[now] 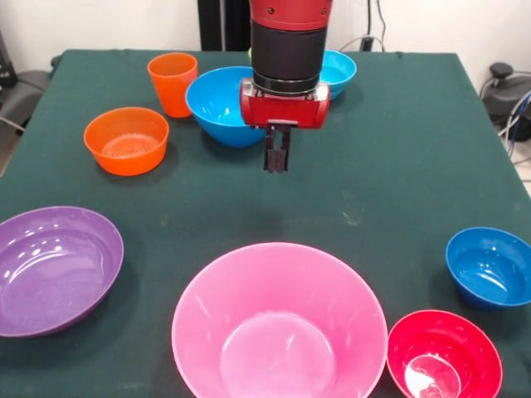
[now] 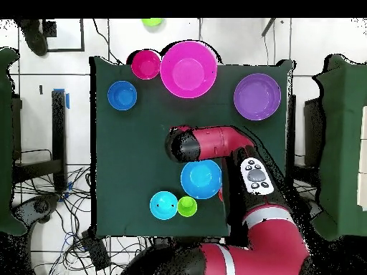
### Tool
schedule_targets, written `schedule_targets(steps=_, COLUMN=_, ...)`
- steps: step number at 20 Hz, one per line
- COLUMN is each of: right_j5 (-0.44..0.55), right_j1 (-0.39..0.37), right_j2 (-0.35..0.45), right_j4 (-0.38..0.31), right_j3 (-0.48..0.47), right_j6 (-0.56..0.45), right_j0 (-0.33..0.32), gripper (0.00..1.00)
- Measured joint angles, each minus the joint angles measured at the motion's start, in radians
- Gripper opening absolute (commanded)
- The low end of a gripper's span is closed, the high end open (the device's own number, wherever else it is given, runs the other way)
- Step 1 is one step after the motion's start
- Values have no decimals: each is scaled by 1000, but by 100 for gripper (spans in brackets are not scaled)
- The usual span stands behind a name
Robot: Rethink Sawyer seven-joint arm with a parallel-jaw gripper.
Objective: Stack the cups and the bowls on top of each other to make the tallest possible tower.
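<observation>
My gripper [image 1: 276,163] hangs over the middle of the table, shut and empty, just in front of the large blue bowl [image 1: 217,104]. The orange cup [image 1: 172,83] stands upright at the far left, with the orange bowl [image 1: 126,139] beside it. A small blue bowl [image 1: 338,71] sits behind my arm. The light green cup [image 2: 187,206] shows in the overhead view next to that small blue bowl [image 2: 163,205]. At the near side stand the purple bowl [image 1: 54,269], the huge pink bowl [image 1: 278,323], the red bowl [image 1: 444,356] and another small blue bowl [image 1: 489,265]. All stand unstacked.
The dark green table [image 1: 373,166] has bare cloth to the right of my gripper. A lime green round thing [image 2: 151,22] lies off the table beyond its edge. My arm [image 2: 215,143] hides the orange cup and orange bowl in the overhead view.
</observation>
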Motion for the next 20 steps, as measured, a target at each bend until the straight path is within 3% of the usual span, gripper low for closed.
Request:
schedule_targets(steps=7, right_j5=-46, right_j1=34, right_j2=1, right_j4=24, right_j3=6, right_j6=0, right_j0=-58, gripper=0)
schedule_targets(steps=11, right_j5=-136, right_j1=52, right_j2=-2, right_j4=23, right_j3=36, right_j6=0, right_j0=-92, gripper=0)
schedule_targets(steps=20, right_j5=-172, right_j1=49, right_j2=-17, right_j4=13, right_j3=100, right_j6=0, right_j0=-108, gripper=0)
